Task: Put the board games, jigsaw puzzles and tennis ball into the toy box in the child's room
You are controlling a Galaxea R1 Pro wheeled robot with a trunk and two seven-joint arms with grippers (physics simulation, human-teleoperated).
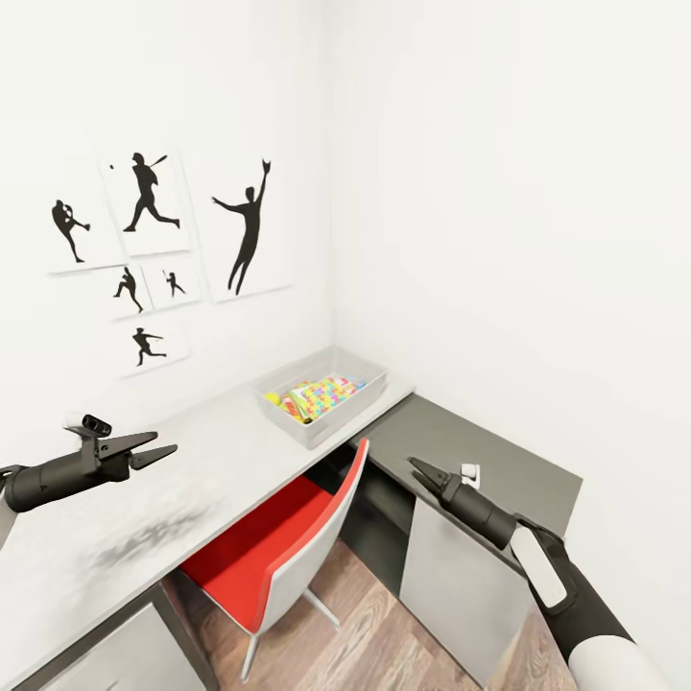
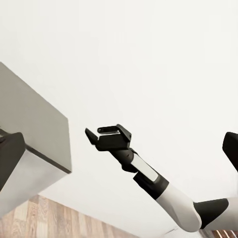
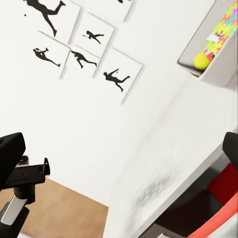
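Note:
The light grey toy box (image 1: 363, 392) stands at the far end of the pale table (image 1: 144, 518), against the wall corner. Inside it lie a yellow tennis ball (image 1: 273, 398) and a bright mosaic jigsaw puzzle (image 1: 326, 393); other flat coloured pieces beside them are too small to name. The right wrist view also catches the toy box (image 3: 225, 59), the tennis ball (image 3: 201, 60) and the puzzle (image 3: 229, 22). My left gripper (image 1: 158, 449) hovers open and empty over the table's near part. My right gripper (image 1: 419, 466) is open and empty above the lower dark cabinet, apart from the toy box. The bed is out of view.
A red chair (image 1: 278, 547) is tucked under the table between my arms. The dark grey cabinet (image 1: 499, 461) fills the right corner. Black silhouette pictures (image 1: 149, 240) hang on the left wall. Wood floor (image 1: 374, 633) lies below.

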